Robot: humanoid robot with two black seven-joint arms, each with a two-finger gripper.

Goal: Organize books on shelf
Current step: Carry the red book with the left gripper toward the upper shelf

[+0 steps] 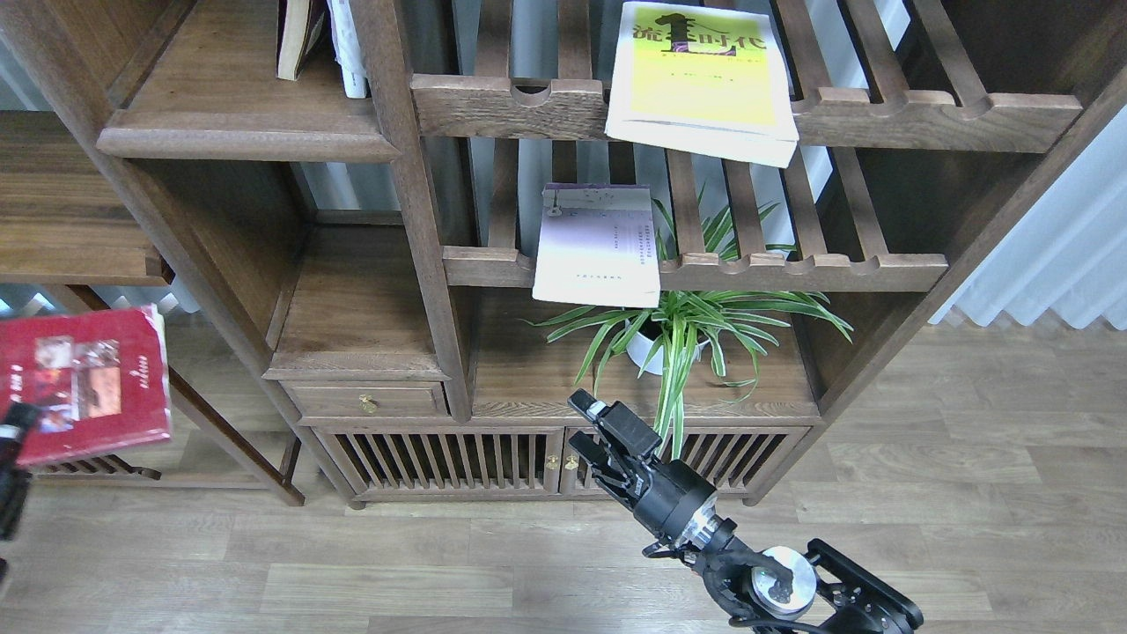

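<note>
Here, the right gripper (588,429) is being held with its fingers parted and nothing between them, low before the bookcase's cabinet doors, seemingly waiting. The left gripper (16,431) is being cut off by the view's left edge; it appears to be gripping the dark red book (84,380) at its lower left corner, with its fingers closed on it. The book is being carried in the air, probably towards the solid shelf (238,123) at upper left, where other books are already being stood upright. The lilac-white book (599,246) is overhanging the lower slatted rack's front rail; the yellow-green book (700,79) is overhanging the upper rail
</note>
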